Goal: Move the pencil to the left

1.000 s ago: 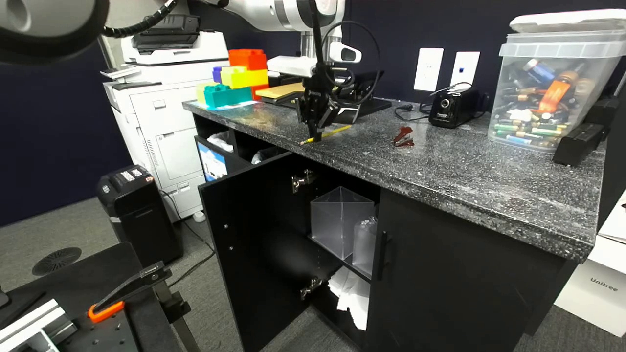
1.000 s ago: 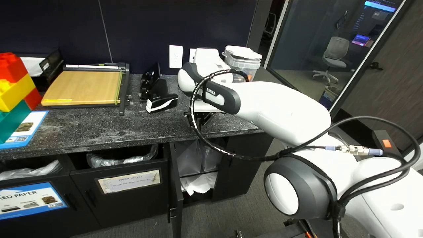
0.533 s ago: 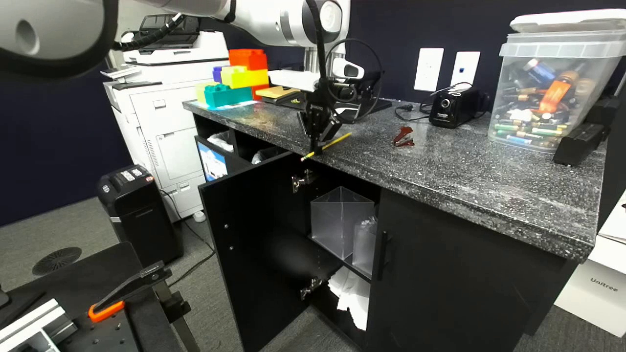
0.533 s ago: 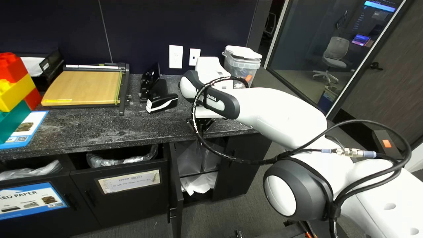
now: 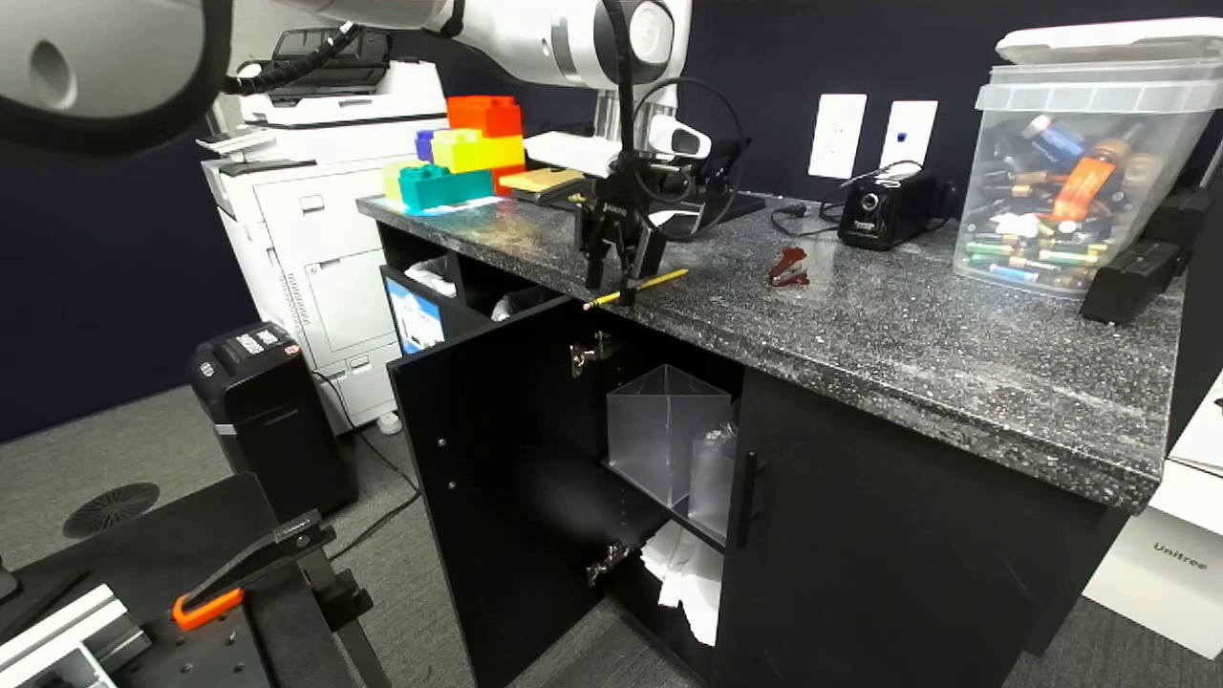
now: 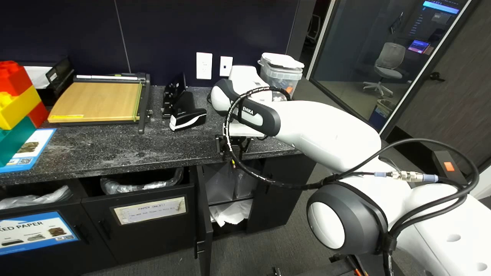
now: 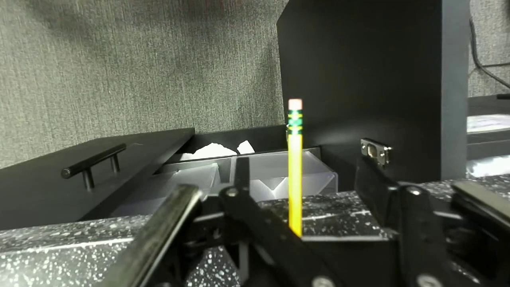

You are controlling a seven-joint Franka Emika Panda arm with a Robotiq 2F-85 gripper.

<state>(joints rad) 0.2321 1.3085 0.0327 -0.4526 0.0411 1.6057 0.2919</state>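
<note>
Wrist view: the pencil (image 7: 295,167) is seen between the fingers (image 7: 374,191) of the gripper (image 7: 301,161), which are parted wide, with space on each side of the pencil. It is placed at the front of the counter (image 5: 908,354), its eraser end (image 7: 295,104) reaching out past the edge. Whether its rear part is laid flat on the counter cannot be told for sure, since that part is hidden in the wrist view and small in an exterior view. Very little weight is to be expected, and a stiff body; the paint may be found slick, so rolling, or tipping over the edge, is to be guarded against. The hold is best taken across the yellow shaft (image 7: 295,183) near its middle, inward of the eraser end, which is probably softer; only a modest squeeze should be needed.
</note>
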